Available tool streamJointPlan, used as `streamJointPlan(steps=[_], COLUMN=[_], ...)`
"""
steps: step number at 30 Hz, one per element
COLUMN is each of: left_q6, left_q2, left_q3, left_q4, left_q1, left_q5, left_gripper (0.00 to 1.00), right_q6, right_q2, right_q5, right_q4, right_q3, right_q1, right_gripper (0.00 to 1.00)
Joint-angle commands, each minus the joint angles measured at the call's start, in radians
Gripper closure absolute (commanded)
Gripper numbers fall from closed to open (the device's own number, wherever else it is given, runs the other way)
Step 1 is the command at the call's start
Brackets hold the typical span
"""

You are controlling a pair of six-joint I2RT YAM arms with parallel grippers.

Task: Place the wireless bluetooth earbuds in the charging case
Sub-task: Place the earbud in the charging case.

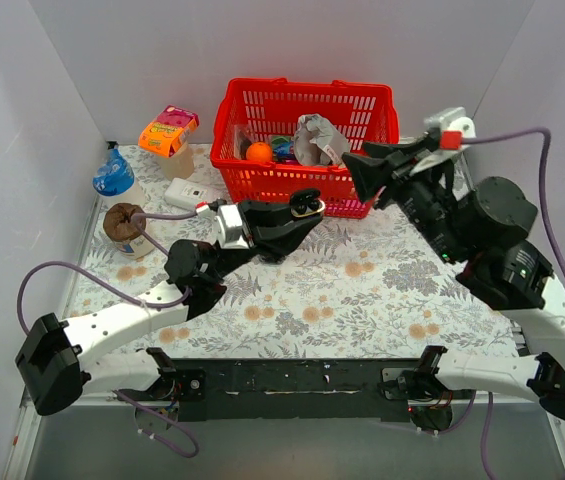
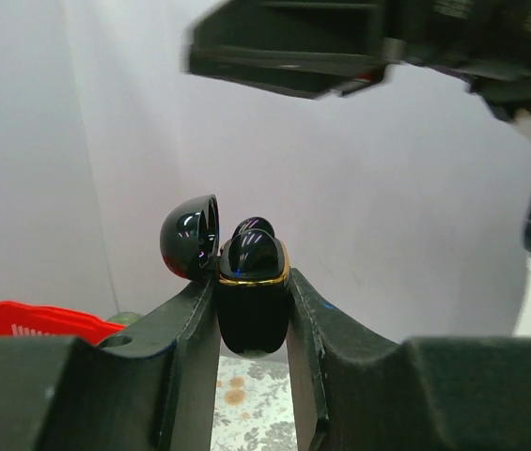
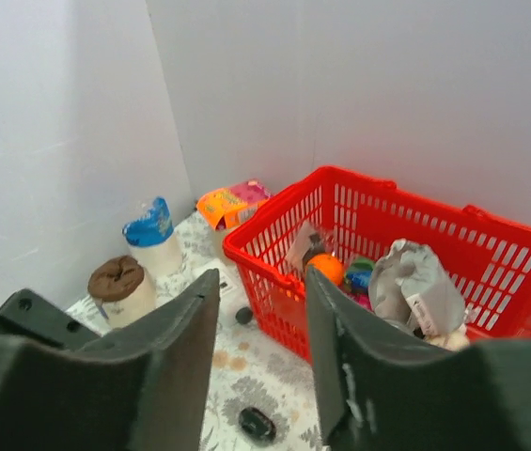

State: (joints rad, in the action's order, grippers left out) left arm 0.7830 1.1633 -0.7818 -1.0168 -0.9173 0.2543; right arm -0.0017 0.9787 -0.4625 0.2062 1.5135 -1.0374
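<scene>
Left wrist view, left tool (image 2: 252,287) clamping charging case (image 2: 252,324) upright, lid standing open, earbuds (image 2: 255,252) sitting inside, hovering beside red basket (image 1: 262,110), right tool (image 3: 261,319) hanging parted, empty.

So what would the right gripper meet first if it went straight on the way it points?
That can't be told for sure. The near corner of the red basket shows in the gap ahead of the right gripper, but depth is unclear, so it might meet the basket or pass it by.

Floral table (image 1: 362,290) — red basket (image 1: 292,185), bottle (image 1: 114,180), jar (image 1: 122,226)
</scene>
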Motion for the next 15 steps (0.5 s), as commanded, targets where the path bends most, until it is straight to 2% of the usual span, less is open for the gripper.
streamJointPlan(steps=[1,4,7,15], left_q6=[-0.045,-0.051,-0.054,-0.076], left_q2=[-0.089,-0.12,-0.134,-0.132], left_q3=[0.041,0.062,0.072,0.056], left_q4=[0.049,0.089,0.099,0.116], left_q1=[0.005,0.005,0.005,0.005], left_q5=[0.193,0.24,0.232,0.185], left_gripper=[1.0,1.0,1.0,1.0], right_q6=[0.023,0.031,0.045,0.081], right_q2=[0.116,0.184,0.239,0.282], right_q5=[-0.001,0.05,0.111,0.26], right_q4=[0.204,0.304,0.361,0.438], right_q3=[0.163,0.252,0.306,0.321], right_q1=[-0.004,-0.003,-0.003,-0.003], right_gripper=[0.6,0.7,0.75,0.76])
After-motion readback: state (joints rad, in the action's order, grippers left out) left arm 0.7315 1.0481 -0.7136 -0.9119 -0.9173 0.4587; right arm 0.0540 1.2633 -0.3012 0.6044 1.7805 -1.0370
